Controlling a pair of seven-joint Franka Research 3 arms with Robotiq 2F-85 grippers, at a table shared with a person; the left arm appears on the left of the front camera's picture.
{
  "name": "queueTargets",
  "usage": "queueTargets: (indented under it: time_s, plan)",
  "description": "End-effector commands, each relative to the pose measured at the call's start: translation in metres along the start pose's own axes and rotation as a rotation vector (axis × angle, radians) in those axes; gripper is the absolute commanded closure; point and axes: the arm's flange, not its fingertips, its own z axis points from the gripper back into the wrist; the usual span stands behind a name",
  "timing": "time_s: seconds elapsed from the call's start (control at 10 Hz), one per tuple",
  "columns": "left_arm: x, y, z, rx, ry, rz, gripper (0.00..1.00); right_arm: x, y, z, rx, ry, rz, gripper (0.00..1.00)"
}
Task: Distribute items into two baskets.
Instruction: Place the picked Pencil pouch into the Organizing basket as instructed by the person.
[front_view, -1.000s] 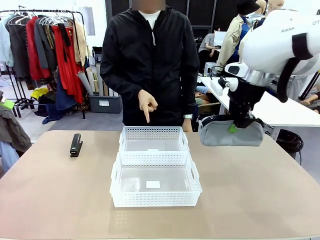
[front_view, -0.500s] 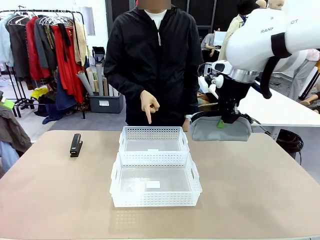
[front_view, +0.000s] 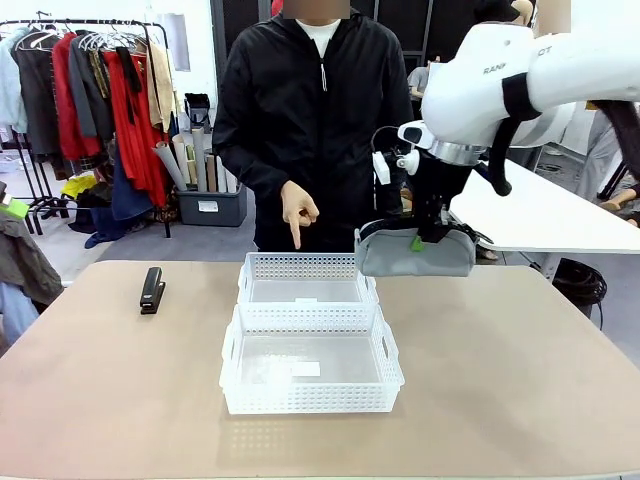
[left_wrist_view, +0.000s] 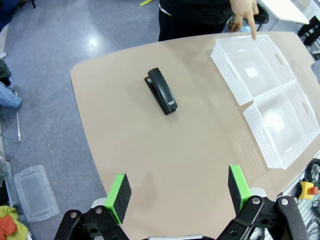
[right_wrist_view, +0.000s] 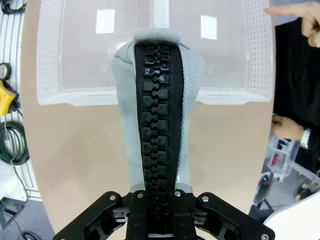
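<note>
Your right arm has swung the grey pouch (front_view: 415, 255) leftward since a second ago. It was out over the table's (front_view: 520, 380) right side, and now it hangs just beside the far basket's (front_view: 305, 262) right corner.

Front view: your right gripper (front_view: 426, 240) is pinching the pouch by its top and holding it level in the air. The person's hand (front_view: 296, 212) points a finger down at the far basket. The near basket (front_view: 310, 398) sits touching it, end to end. The stapler (front_view: 152, 289) lies flat, well apart on the left.

Left wrist view: your left gripper (left_wrist_view: 180, 192) hangs high over the table with its pads spread wide. The stapler is beyond it, and both baskets are off to the picture's right.

Right wrist view: the fingers are clamped on the pouch. Its black zipper runs straight up the middle, and its far end covers the seam where the baskets meet.
</note>
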Motion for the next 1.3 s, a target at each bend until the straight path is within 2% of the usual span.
queueTargets:
  time_s: [0.0,0.3,0.6,1.2]
  plan:
    - [-0.001,0.000,0.000,-0.010,-0.008,0.003,0.00,0.015,-0.016,-0.003,-0.031,0.008,-0.016,1.00]
    - [-0.001,0.000,0.000,-0.010,-0.008,0.003,0.00,0.035,-0.033,-0.019,-0.069,-0.046,-0.029,1.00]
    - [-0.001,0.000,0.000,-0.010,-0.008,0.003,0.00,0.061,-0.049,-0.036,-0.061,0.008,-0.014,1.00]
    - [-0.001,0.000,0.000,-0.010,-0.008,0.003,0.00,0.114,-0.071,-0.065,-0.035,0.016,0.010,1.00]
